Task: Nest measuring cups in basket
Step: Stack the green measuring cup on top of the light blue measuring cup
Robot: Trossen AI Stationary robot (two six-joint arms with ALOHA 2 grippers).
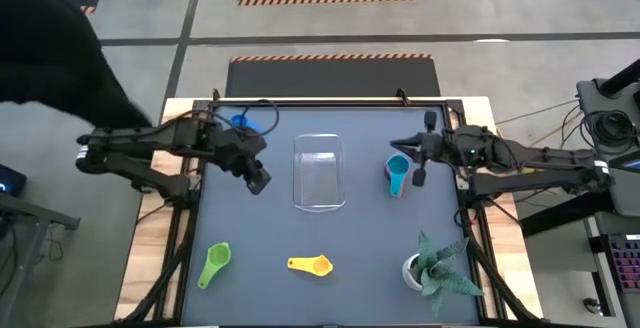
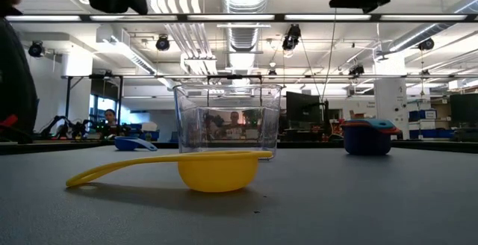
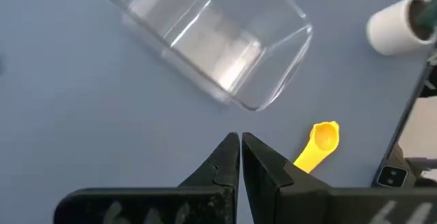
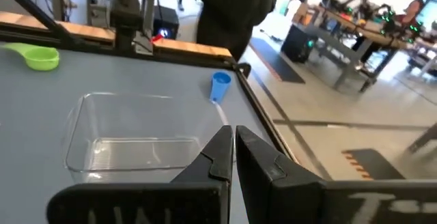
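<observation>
2 grippers hang above the tabletop with fingers pressed together, holding nothing: your left gripper [image 1: 258, 180] beside the basket's left wall, your right gripper [image 1: 419, 176] just past the stacked cups [image 1: 398, 175]. The basket [image 1: 319, 196] stands empty mid-table. A blue cup [image 1: 242, 123] lies toward the far-left corner, while the green cup [image 1: 215, 264] and yellow cup [image 1: 311, 265] lie along the near edge. Spread your fingers first, then descend squarely over 1 handle.

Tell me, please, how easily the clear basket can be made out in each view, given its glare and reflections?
High view: the basket is faint, its rim pale against the table. Low view: its walls mirror the ceiling lights, behind the yellow cup. Left wrist view: bright glare streaks its bottom. Right wrist view: the edges show clearly.
</observation>
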